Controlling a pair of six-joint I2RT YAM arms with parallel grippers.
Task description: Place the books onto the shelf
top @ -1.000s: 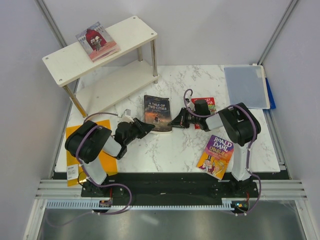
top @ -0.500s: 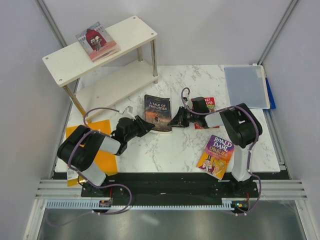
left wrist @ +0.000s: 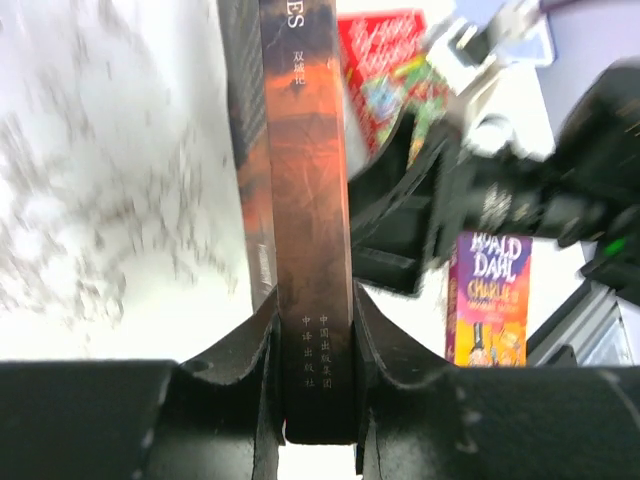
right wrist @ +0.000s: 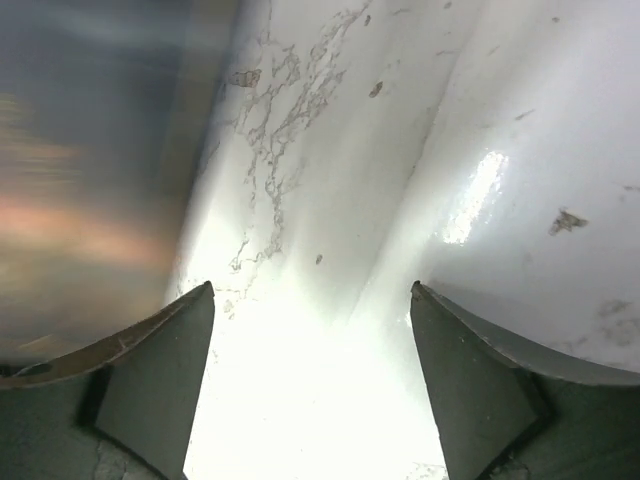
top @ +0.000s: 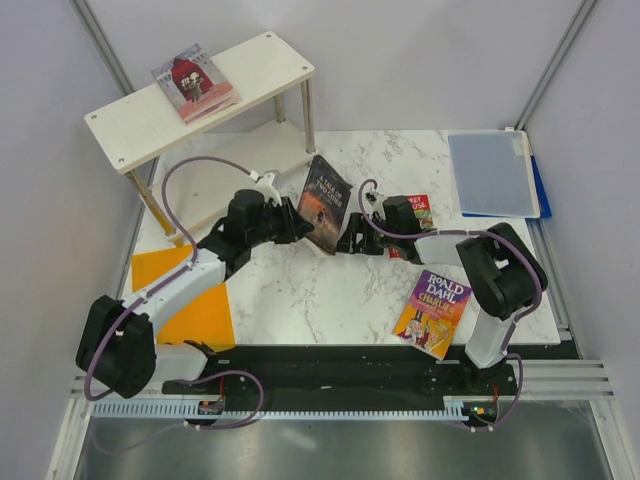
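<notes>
Left gripper [left wrist: 312,310] has its jaws pinched down on the bottom of the spine of "A Tale of Two Cities" [top: 327,203]. The dark paperback is up off the marble and tilted, hanging just in front of the right-hand legs of the shelf [top: 250,65]. Right gripper [right wrist: 312,300] sits on the side of that book away from the shelf, jaws spread wide with nothing but white tabletop between them.

So the carry to the shelf looks to be the step in hand. To do it well, I'd say lift before travelling: the book's top corner is close to the shelf legs, and a thin paperback held by one end can sag or swing. Clear the board's edge first, level the cover, then lay it flat and only then let go. On the top board, aim for the bare stretch rather than the book already there. The right arm does best to stay low and out of the way.

Now the count:
- Four books that I can make out: the held one, the pale illustrated book [top: 195,82] on the shelf's top board, the red Treehouse book [top: 420,205] on the table to the right of the shelf, and the Roald Dahl book [top: 432,312] well away from the shelf, down towards the right arm's base. I can't tell whether another book lies under the one on the shelf.
- One shelf, two boards.
- One blue-grey folder [top: 492,172], far right of the shelf.
- One orange sheet [top: 195,310], on the near side of the shelf.
</notes>
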